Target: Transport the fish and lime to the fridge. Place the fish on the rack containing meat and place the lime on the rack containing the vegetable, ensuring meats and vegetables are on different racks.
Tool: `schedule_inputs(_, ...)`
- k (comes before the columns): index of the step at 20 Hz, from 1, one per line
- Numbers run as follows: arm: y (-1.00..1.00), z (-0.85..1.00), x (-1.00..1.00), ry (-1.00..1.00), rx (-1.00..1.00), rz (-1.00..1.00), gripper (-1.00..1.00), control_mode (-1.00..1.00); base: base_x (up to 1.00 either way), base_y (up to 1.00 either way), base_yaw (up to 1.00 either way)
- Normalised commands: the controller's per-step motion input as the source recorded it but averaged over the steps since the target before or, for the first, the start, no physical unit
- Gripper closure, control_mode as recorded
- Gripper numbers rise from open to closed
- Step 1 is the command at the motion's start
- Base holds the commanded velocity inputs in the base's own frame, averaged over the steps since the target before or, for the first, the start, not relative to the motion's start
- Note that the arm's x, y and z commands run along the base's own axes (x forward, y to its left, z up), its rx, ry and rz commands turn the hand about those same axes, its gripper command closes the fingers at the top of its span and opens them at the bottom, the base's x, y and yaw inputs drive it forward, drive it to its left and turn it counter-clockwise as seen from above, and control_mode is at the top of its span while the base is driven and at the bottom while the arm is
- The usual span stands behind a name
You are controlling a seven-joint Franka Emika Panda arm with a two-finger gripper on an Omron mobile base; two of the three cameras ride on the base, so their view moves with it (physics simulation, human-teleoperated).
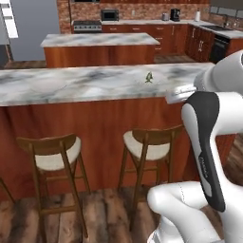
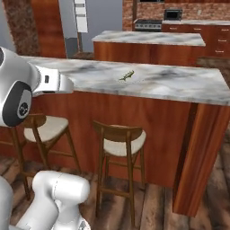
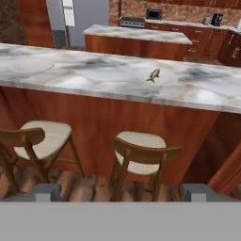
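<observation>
- A tiny slim greenish-yellow fish point(image 3: 153, 75) is lying on a long grey-white marble counter point(image 3: 94, 77), near the middle of its top.
- Two wooden stools with pale cushioned seats point(image 3: 141, 150) are standing below the counter's front edge.
- The robot's gripper point(image 3: 121, 192) is hovering in front of the counter, well apart from the fish, its dark fingertips point(image 3: 46, 190) spreading wide and gripping nothing.

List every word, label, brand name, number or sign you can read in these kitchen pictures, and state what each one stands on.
None can be read.
Small marking on the arm's dark cover: too blurred to read.
Round mark on the arm's dark joint: too small to read.
The marble counter, the fish and the stools carry no text.
</observation>
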Motion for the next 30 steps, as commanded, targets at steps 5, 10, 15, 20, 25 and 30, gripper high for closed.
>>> schedule_inputs(5, 0.00, 0.00, 0.00, 0.00, 0.00, 0.00, -1.00, 1.00, 0.95, 0.00, -0.03)
schedule_inputs(10, 0.00, 0.00, 0.00, 0.00, 0.00, 0.00, -1.00, 1.00, 1.00, 0.00, -0.09)
schedule_inputs(15, 0.00, 0.00, 0.00, 0.00, 0.00, 0.00, -1.00, 1.00, 1.00, -0.02, -0.09)
schedule_inputs(20, 0.00, 0.00, 0.00, 0.00, 0.00, 0.00, -1.00, 1.00, 0.83, -0.14, -0.23)
schedule_inputs(25, 0.00, 0.00, 0.00, 0.00, 0.00, 0.00, -1.00, 1.00, 0.75, 0.00, -0.35)
schedule_inputs(30, 0.00, 0.00, 0.00, 0.00, 0.00, 0.00, -1.00, 1.00, 0.62, 0.00, -0.38)
